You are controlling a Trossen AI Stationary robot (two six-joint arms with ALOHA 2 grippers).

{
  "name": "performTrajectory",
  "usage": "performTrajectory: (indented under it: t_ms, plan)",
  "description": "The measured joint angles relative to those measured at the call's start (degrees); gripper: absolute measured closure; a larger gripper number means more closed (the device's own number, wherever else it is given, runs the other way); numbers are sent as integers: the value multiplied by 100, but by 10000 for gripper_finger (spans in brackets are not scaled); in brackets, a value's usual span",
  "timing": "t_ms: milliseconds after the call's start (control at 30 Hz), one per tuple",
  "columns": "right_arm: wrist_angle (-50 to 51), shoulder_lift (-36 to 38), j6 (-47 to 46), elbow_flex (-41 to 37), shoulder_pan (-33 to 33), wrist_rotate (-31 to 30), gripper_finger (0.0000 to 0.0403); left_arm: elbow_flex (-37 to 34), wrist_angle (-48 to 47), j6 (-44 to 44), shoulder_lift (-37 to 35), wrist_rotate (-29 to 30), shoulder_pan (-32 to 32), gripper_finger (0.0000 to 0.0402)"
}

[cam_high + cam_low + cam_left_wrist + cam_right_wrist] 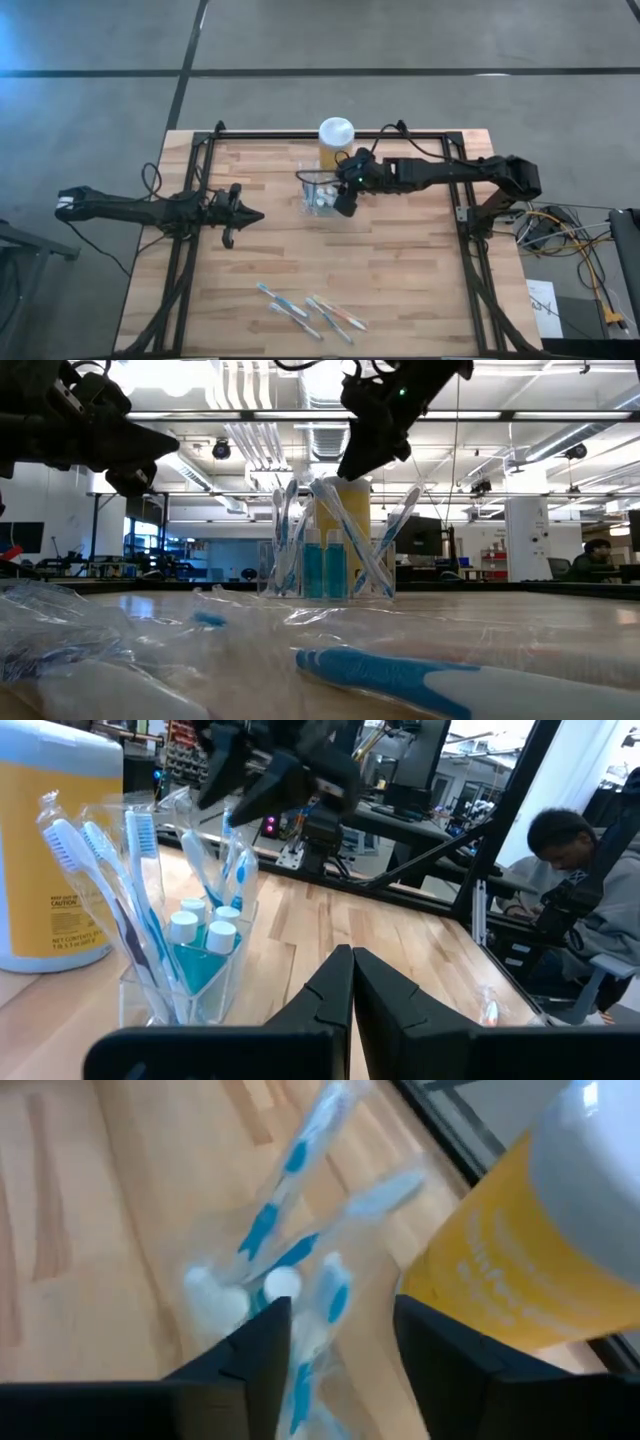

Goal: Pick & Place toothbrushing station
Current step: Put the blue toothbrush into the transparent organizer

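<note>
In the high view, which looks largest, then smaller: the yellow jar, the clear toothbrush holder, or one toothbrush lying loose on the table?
1. Clear toothbrush holder
2. Yellow jar, close to the holder, so this order is unsure
3. Loose toothbrush, long but thin, clearly smallest

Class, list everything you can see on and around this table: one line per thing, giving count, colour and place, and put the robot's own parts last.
Holder: one, see-through, table middle, standing toothbrushes inside.
Tubes: at least three, teal with white caps, inside the holder.
Jar: one, yellow with white lid, just behind the holder.
Loose toothbrushes: about four, blue, pink and white, wrapped, lying at the table's front edge.
Table: one, light wood, in a black frame.
Person: one, seated beyond the table, seen in the left wrist view.
Left gripper: one, dark, shut, empty, left of the holder.
Right gripper: one, dark, open, above the holder's right side.
</note>
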State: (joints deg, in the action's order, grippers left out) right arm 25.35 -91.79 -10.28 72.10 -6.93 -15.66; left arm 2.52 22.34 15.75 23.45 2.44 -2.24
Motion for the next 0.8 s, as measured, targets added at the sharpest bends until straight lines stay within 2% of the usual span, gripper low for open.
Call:
performTrajectory:
  t_ms: [100,233,367,800]
  plan:
    - [-212,-4,5,-59,-45,41,208,0,5,-4,-1,5,0,388]
    - [-368,-67,15,-103,-118,141,196,0,1,-66,-1,17,0,388]
    - [-524,-225,24,-110,-182,344,195,0,-7,-66,-1,17,0,388]
    - [-604,-515,3,-250,-269,204,205,0,-28,-59,-1,17,0,388]
